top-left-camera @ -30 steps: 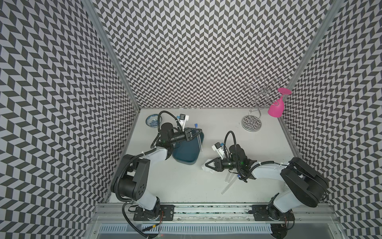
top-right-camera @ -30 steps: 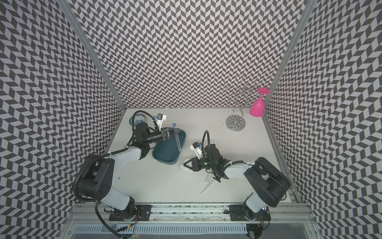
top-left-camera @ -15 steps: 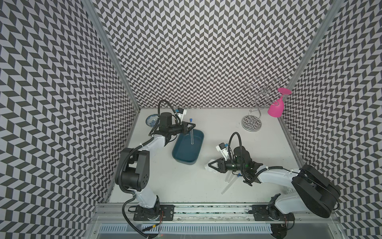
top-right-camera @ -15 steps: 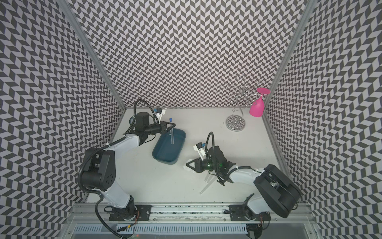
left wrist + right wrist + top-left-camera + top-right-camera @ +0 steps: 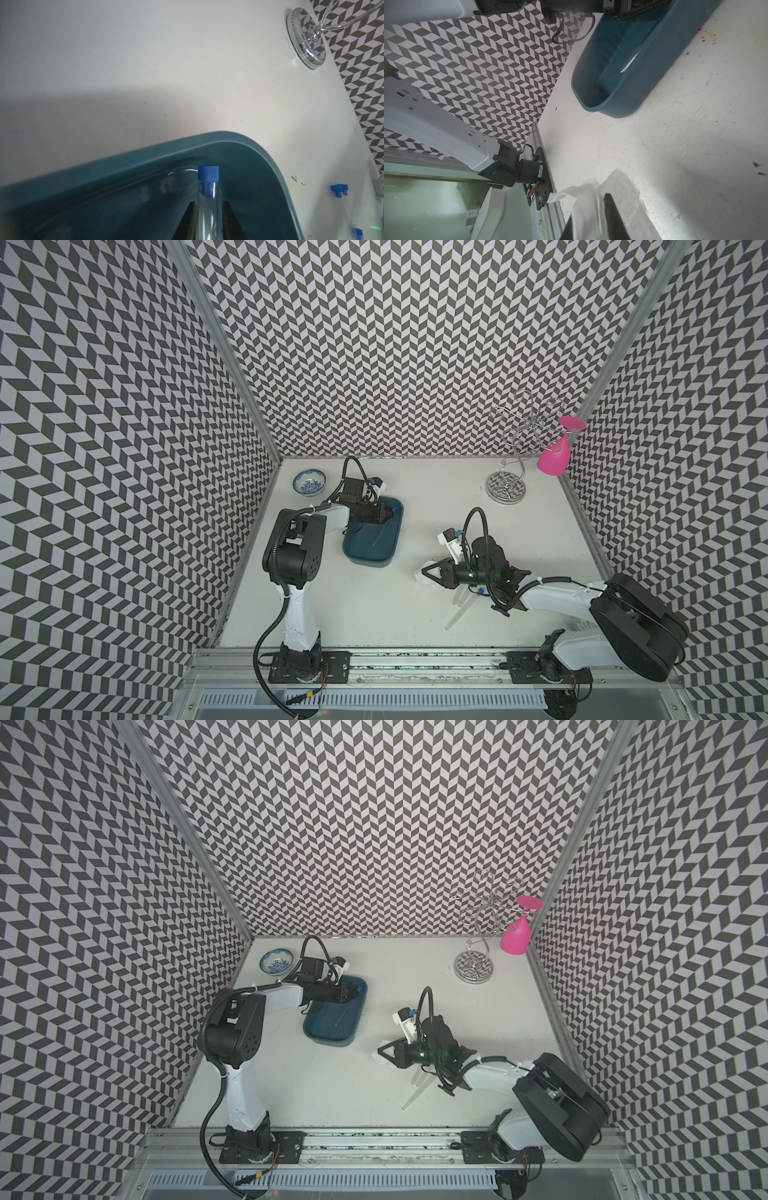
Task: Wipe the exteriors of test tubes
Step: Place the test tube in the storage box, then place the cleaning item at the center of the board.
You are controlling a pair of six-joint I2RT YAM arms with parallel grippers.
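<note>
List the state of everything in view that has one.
left end effector, jaws flanking a capped test tube; grip unclear
right end effector, shut on the wipe
test tubes on the table, lying flat, capped
tray, upright, below the left end effector
pink glass, hanging upside down on the rack
rack, upright
bowl, upright

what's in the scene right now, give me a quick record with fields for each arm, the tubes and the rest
left gripper: over the teal tray, jaws either side of a capped test tube; grip unclear
right gripper: shut on the white wipe, low over the table
other test tubes: lying on the table, partly under the right arm
bowl: back left corner of the table
wire rack: back right, pink glass hanging upside down from it
</note>
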